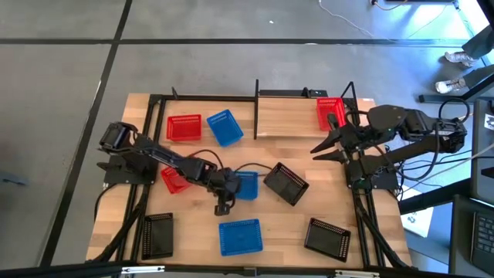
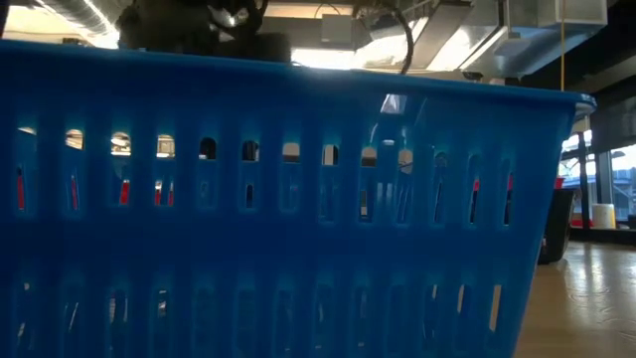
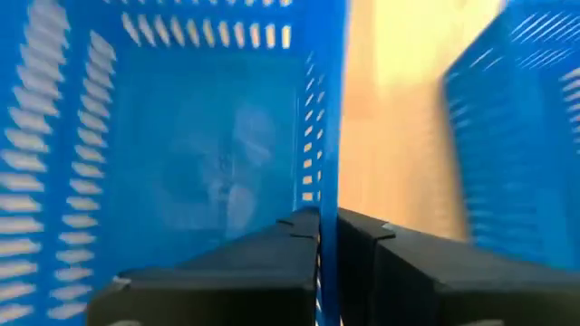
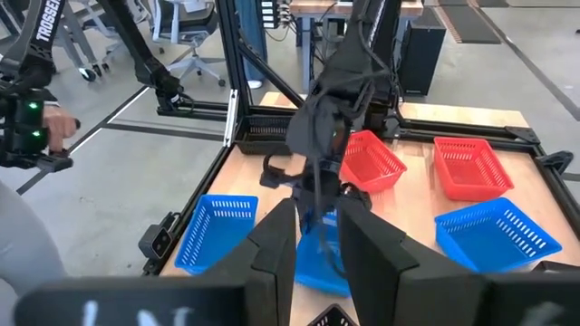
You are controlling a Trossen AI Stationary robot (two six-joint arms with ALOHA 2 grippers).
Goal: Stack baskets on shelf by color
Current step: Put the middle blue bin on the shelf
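My left gripper [image 1: 224, 194] is shut on a blue basket [image 1: 247, 185] at the table's middle. A red basket [image 1: 173, 180] lies partly under that arm. The shelf [image 1: 289, 116], a black rod frame around a light board, stands at the far right with a red basket [image 1: 330, 113] at its right end. Loose on the table lie a red [image 1: 184, 127] and a blue basket [image 1: 225, 127] far left, a black one [image 1: 286, 183] beside the held one, and two black [image 1: 158, 235] [image 1: 326, 235] and a blue one [image 1: 240, 237] near the front edge. My right gripper [image 1: 320, 150] hangs open above the table's right side. My left gripper has the blue basket by the upper edge of one side wall [image 3: 328, 181], on the basket's front side. One finger [image 3: 294, 237] is inside the basket and one [image 3: 367, 237] outside. The fingers slant down from the table's left. Whether the basket is off the table I cannot tell.
In the low view the front blue basket [image 2: 298, 219] fills nearly the whole picture. Bare board shows on the shelf left of its red basket. A person [image 4: 27, 127] stands beyond the table's right side.
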